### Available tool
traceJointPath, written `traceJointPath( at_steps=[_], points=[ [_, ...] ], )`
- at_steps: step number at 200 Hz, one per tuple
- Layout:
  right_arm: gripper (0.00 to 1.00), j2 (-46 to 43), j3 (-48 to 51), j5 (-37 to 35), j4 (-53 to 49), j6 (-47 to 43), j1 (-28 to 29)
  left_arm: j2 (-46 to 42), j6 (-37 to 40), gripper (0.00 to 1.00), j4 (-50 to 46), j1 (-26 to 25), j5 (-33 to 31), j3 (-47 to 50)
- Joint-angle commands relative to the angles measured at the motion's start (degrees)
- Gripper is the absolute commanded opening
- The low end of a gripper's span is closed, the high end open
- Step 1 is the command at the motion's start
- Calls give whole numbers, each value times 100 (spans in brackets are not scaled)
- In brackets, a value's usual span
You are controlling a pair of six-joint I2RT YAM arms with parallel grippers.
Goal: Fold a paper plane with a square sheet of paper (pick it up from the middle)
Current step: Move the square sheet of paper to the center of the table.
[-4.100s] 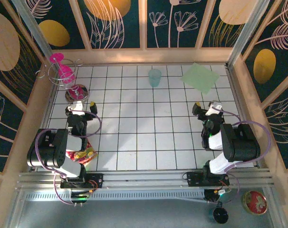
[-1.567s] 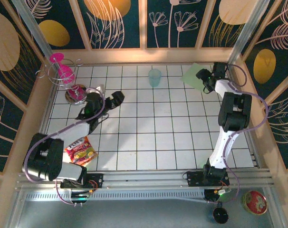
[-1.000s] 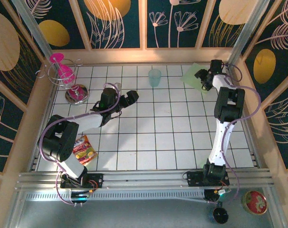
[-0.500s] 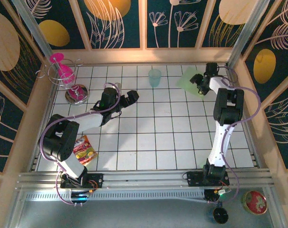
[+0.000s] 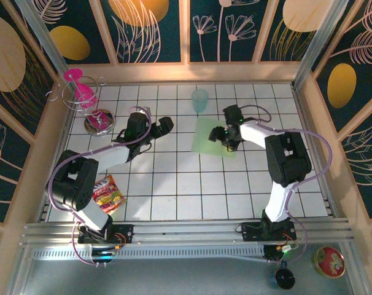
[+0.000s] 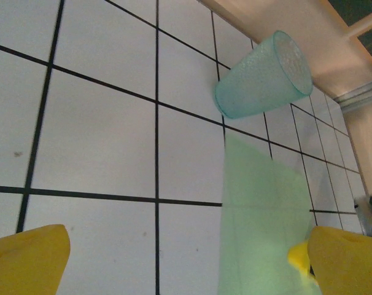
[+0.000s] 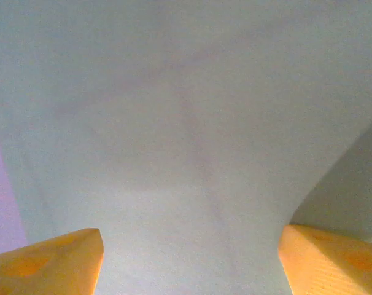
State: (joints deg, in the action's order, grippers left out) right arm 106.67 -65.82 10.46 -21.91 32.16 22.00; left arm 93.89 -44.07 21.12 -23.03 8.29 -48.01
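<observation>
now the square sheet of paper (image 5: 208, 136) lies near the middle of the tiled table (image 5: 174, 184), just on the near side of the pale teal cup (image 5: 200, 100). the right gripper (image 5: 225, 136) is over its right part, fingers spread wide, pinching nothing. the left gripper (image 5: 163, 126) hovers left of the sheet, spread wide too and empty.

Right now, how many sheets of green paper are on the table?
1: the green sheet lies just nearer than the teal cup, with the right gripper over its right side.
</observation>
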Motion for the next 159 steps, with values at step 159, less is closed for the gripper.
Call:
traceJointPath(
  at_steps=[159],
  points=[
    [37, 4, -96, 537, 36, -21, -425, 867, -1053, 61, -797, -661, 1335, -735]
  ],
)
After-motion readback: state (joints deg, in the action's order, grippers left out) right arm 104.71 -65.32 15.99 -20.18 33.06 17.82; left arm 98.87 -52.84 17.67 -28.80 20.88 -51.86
